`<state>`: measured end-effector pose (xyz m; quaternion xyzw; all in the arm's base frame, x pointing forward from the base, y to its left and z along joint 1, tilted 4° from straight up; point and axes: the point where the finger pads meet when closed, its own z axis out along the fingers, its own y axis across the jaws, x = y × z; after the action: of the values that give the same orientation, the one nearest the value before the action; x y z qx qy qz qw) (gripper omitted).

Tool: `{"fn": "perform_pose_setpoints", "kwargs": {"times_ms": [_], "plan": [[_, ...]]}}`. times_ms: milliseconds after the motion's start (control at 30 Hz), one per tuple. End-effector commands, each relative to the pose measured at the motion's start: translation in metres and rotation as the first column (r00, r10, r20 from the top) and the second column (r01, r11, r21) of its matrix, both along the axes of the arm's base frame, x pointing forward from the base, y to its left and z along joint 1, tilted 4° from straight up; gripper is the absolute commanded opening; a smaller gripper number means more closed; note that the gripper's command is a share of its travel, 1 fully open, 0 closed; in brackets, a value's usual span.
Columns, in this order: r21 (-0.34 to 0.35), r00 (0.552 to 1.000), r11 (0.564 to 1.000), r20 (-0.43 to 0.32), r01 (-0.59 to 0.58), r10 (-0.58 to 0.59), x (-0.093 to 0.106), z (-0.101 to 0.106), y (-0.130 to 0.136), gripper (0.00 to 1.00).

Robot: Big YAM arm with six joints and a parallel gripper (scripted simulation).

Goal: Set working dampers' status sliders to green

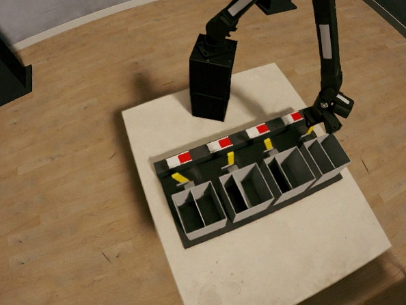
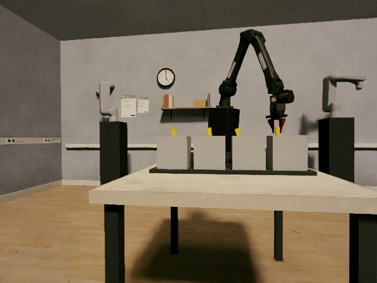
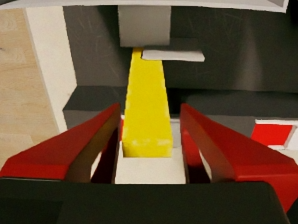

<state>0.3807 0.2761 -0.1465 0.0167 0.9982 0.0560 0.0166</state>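
Note:
Four grey dampers stand in a row, each behind its own slider; the rightmost damper (image 1: 336,171) (image 2: 290,152) is nearest my gripper. All four sliders show red windows (image 1: 184,157) (image 1: 225,142) (image 1: 262,128) (image 1: 296,116) beside white covers. The rightmost damper's yellow handle (image 1: 310,130) (image 2: 277,131) (image 3: 146,95) stands between my gripper's fingers. My gripper (image 2: 277,128) (image 3: 150,112) is partly open, with a gap on both sides of the handle. The other yellow handles (image 1: 180,177) (image 1: 230,158) (image 1: 268,143) stick up at differing tilts. The damper blades' shafts are hidden.
A dark base board (image 1: 236,226) (image 2: 231,172) carries dampers and sliders on the white table (image 1: 307,239) (image 2: 222,187). The arm's black pedestal (image 1: 210,82) stands behind the slider row. The neighbouring damper (image 1: 294,193) is close beside the rightmost one.

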Motion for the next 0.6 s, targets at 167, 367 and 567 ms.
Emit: {"fn": "perform_pose_setpoints", "kwargs": {"times_ms": [167, 367, 567], "plan": [[0.016, 1.0, 1.0, 0.029, 0.002, -0.003, 0.009, 0.035, -0.001, 0.36], [0.021, 0.999, 1.0, 0.036, 0.0, -0.001, 0.012, 0.058, -0.002, 0.36], [0.019, 0.999, 1.0, 0.033, 0.002, -0.002, 0.01, 0.072, -0.005, 0.36]]}}
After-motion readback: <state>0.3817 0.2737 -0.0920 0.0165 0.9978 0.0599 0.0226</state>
